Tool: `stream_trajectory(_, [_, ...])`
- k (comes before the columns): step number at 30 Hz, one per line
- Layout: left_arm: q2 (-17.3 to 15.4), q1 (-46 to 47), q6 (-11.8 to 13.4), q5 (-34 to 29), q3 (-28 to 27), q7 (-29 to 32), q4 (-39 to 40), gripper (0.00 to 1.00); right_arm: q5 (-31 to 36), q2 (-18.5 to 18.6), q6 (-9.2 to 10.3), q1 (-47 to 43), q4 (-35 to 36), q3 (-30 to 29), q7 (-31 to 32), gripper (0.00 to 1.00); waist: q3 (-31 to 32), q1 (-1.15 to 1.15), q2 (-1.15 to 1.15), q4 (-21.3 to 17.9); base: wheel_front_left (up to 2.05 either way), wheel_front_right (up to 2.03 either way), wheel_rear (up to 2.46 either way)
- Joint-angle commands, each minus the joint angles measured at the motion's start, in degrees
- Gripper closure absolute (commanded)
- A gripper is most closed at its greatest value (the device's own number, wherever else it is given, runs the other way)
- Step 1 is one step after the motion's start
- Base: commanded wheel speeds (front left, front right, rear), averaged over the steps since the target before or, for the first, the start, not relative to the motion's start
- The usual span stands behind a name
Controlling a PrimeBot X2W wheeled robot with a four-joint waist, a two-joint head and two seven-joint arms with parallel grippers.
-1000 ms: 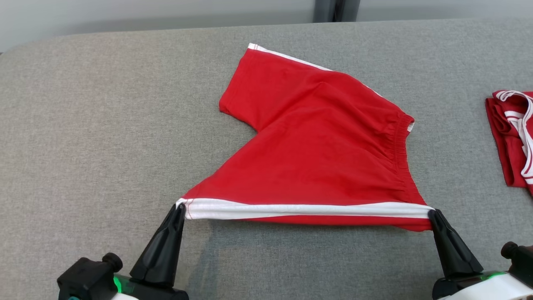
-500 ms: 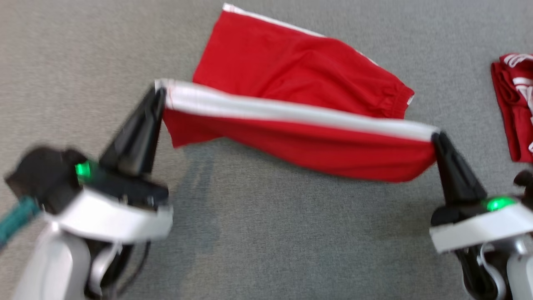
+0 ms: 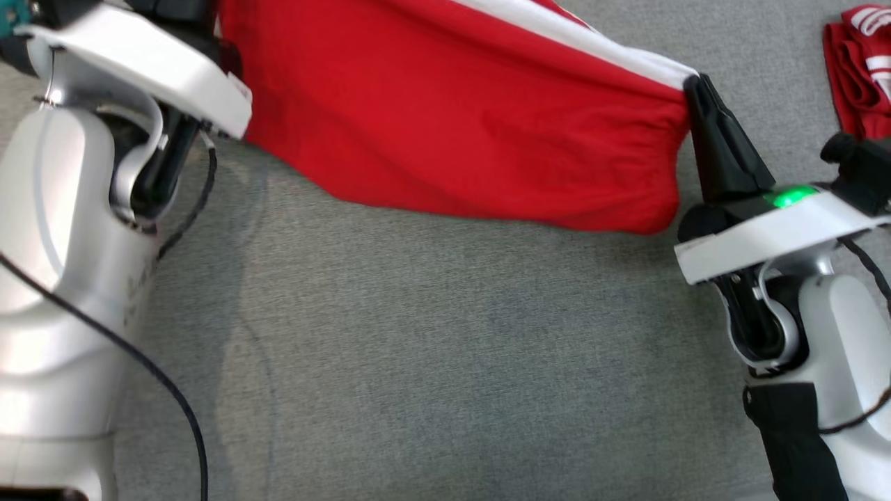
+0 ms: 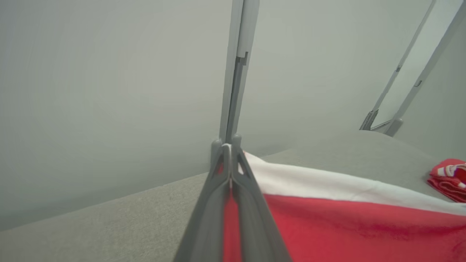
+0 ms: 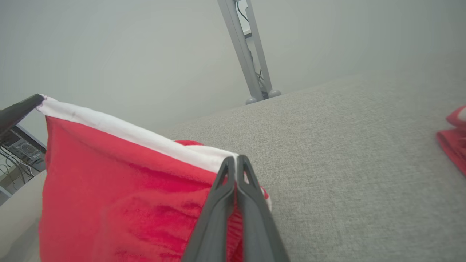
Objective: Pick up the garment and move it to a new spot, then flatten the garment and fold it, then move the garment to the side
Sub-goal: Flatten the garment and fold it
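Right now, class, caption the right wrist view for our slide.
Red fabric shorts with a white band hang stretched between right tool and left tool above a grey cloth surface.

right gripper (image 5: 236, 160) clamped on the white-banded corner of the red garment (image 5: 109, 189), cloth hanging left of the jaws, grey surface (image 5: 346, 153) beyond, another red cloth (image 5: 453, 142) far right

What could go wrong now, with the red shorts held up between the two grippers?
1. The left gripper and the right gripper each pinch only a corner of the shorts at the white stripe, so a corner may slip out.
2. The cloth hangs loose below the stripe, so it may land wrinkled on the grey surface.
3. The other red garment lies near the right arm and could be bumped.
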State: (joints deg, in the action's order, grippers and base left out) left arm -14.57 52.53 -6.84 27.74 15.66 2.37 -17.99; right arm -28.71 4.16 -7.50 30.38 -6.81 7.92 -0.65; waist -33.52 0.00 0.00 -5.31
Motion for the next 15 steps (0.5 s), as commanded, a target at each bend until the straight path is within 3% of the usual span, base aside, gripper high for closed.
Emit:
stream_trajectory(1, [-0.26,2.08,-0.27,0.23,0.23,-0.64,-2.95,1.0,-0.19,0.08,0.02,1.47,-1.27,0.3,-0.94,1.0,-0.99,0.0,0.0,-1.04,0.0,0.0,0.0])
stream_trajectory(8, [0.27,8.6,-0.69,3.83,3.62,-5.45,-18.55,1.0,-2.43,-0.4,0.02,5.85,-7.75,4.33,-4.36,1.0,-1.69,0.0,0.0,-2.95,0.0,0.0,0.0])
stream_trajectory(9, [0.25,9.07,-0.65,4.73,4.54,-5.53,-20.12,1.0,-2.75,-0.45,0.02,6.17,-8.37,4.97,-4.81,0.69,-1.68,0.0,0.0,-3.12,0.0,0.0,0.0])
stream_trajectory(10, [0.12,9.3,-0.65,5.55,5.44,-5.68,-21.28,0.33,-3.08,-0.46,0.02,6.36,-8.74,5.47,-5.25,0.25,-1.62,0.0,0.0,-3.31,0.0,0.0,0.0])
stream_trajectory(11, [-0.05,9.66,-0.66,6.19,6.31,-6.42,-22.04,0.0,-3.5,-0.44,0.02,6.41,-9.01,5.96,-5.79,0.0,-1.55,0.0,0.0,-3.44,0.0,0.0,0.0])
stream_trajectory(15, [-0.32,9.16,-0.67,8.0,8.16,-8.69,-24.34,0.0,-3.2,0.91,0.02,5.43,-8.68,7.21,-8.11,0.0,-1.23,0.0,0.0,-3.46,0.0,0.0,0.0])
